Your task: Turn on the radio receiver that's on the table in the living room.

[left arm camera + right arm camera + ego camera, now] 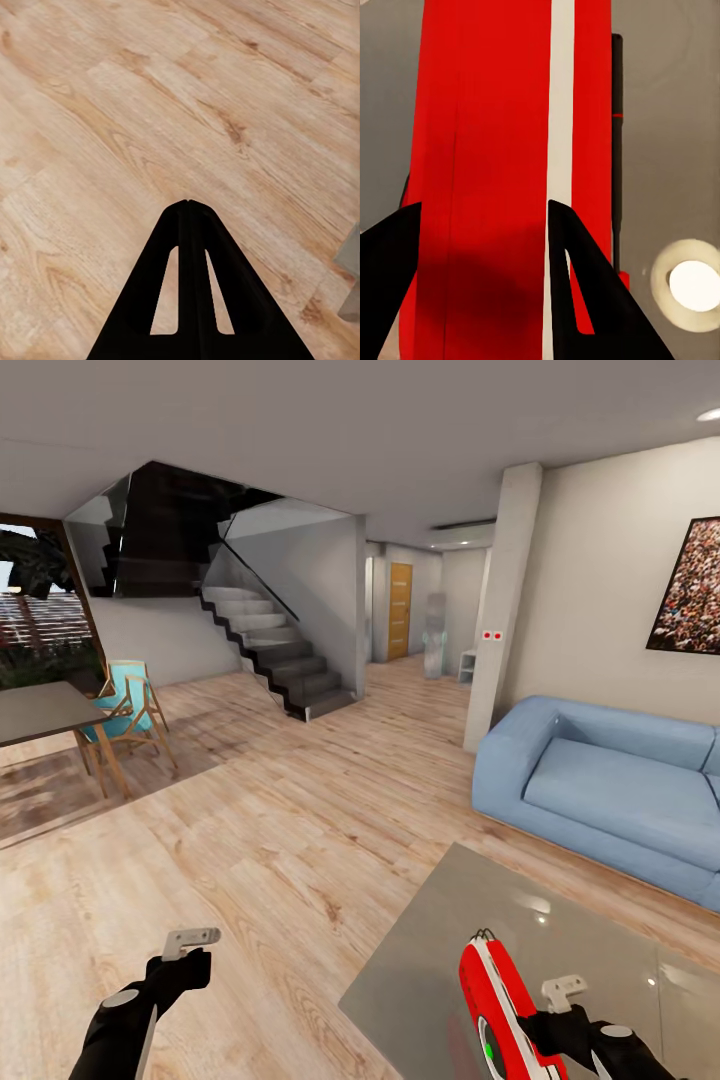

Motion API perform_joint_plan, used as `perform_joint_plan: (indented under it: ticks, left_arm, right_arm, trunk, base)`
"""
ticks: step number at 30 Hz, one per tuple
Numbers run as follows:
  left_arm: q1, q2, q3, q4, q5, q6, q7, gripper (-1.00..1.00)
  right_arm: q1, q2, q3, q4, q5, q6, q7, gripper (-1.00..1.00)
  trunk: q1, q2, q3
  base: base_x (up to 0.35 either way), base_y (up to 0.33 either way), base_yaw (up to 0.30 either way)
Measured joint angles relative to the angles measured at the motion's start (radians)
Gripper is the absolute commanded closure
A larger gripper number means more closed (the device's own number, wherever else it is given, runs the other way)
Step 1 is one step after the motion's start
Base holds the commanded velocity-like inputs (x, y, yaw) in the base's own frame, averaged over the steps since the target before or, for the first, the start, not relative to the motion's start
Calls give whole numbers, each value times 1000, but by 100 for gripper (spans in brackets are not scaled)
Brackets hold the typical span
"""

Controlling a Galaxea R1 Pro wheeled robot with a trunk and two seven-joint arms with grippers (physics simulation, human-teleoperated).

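Observation:
The red radio receiver (492, 1000) with its white rim band is held above the near part of the glossy grey table (600, 930); a green spot shows on its dial face. My right gripper (565, 992) holds it, on its right. In the right wrist view the radio receiver's (487, 112) red body and white band run between the two black fingers (585, 300) of my right gripper (484, 204), which is closed on it. My left gripper (192, 940) hangs over the plank floor left of the table, its fingers (187, 247) shut together on nothing.
A light-blue sofa (610, 790) stands behind the table under a framed crowd picture (690, 590). A white pillar (505, 610) rises left of the sofa. At far left are a dark dining table (40, 710) and a turquoise chair (125, 705); stairs (280, 655) rise at the back.

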Motion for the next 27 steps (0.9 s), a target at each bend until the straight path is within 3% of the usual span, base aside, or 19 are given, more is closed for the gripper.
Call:
perform_joint_plan:
  ticks: [7,14,20,27]
  left_arm:
    - [0,-1,-1,1,0,0,0,100]
    - [0,-2,-2,1,0,-1,0,100]
    - [0,-2,-4,1,0,-1,0,100]
    - [0,-2,-33,1,0,-1,0,100]
  right_arm:
    - [0,0,0,0,0,0,2,100]
    - [0,0,-1,0,1,-1,163,100]
    - [0,0,-3,0,2,-3,180,100]
    - [0,-1,-20,0,3,-14,181,100]
  trunk:
    - [0,0,0]
    - [0,0,0]
    - [0,0,0]
    - [0,0,0]
  base:
    - [0,0,0]
    - [0,0,0]
    - [0,0,0]
    - [0,0,0]
